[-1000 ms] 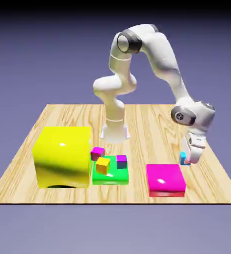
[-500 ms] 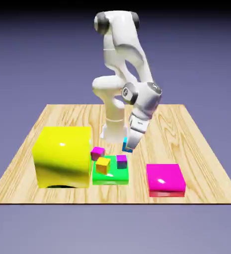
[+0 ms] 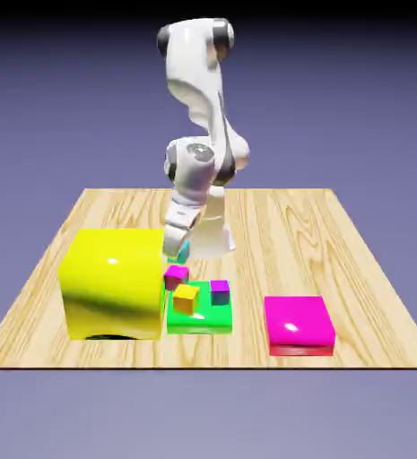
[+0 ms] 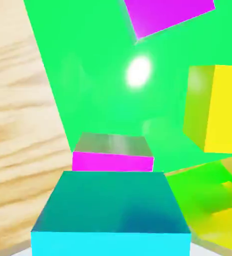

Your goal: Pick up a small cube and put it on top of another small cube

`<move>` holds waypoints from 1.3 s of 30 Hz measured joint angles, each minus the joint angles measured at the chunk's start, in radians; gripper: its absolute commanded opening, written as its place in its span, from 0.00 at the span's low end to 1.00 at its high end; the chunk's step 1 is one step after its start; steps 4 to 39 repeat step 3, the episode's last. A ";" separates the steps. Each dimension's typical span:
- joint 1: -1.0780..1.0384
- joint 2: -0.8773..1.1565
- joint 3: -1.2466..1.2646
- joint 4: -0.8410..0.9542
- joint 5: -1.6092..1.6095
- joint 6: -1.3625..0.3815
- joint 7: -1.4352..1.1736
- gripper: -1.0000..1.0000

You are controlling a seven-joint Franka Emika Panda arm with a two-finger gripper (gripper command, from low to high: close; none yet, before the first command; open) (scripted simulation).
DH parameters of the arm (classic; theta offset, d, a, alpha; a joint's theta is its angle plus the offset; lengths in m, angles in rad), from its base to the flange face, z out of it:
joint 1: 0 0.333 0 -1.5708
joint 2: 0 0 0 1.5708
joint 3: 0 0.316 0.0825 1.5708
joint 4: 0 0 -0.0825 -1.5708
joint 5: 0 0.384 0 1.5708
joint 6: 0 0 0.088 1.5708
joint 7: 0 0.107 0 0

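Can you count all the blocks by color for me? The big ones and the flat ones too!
Yellow: 1, the big cube
Green: 1, the flat slab
Orange: 1, a small cube
Purple: 1, a small cube
Magenta: 2, a small cube and a flat slab
Cyan: 1, the gripped small cube
Total: 7

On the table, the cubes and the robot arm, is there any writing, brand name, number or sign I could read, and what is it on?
None can be read. The cyan cube, the yellow cube and the magenta slab show plain faces, without lettering.
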 measured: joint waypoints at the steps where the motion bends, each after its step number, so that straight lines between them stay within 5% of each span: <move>1: -0.005 0.030 -0.005 -0.004 -0.014 0.034 0.008 1.00; 39: -0.005 0.030 -0.005 -0.004 -0.014 0.035 0.009 1.00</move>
